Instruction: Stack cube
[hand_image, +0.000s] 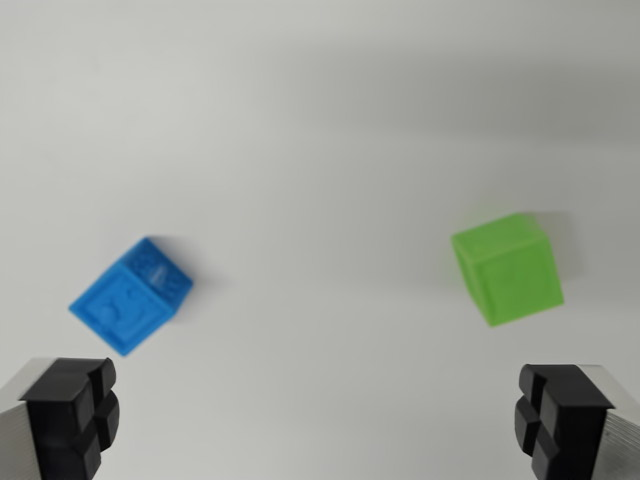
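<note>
Blue cube (131, 296) sits toward the wrist view's left and the green cube (507, 269) well apart on the right, both hard matte plastic blocks turned askew on the plain white table (320, 120), nothing stacked yet, so the pincer (320, 420) hangs above, spread wide and empty.

Plain white tabletop (320, 120), matte, evenly lit, seen from above. 2 cubes are carried directly on it, well apart, neither stacked. Blue cube (131, 296): toward the wrist view's left, turned approx. diagonal to the frame, raised relief pattern seen on its faces, details blurred. Green cube (506, 268): toward the wrist view's right, slightly rotated, faces plain. Soft shadows are cast beside both cubes.
</note>
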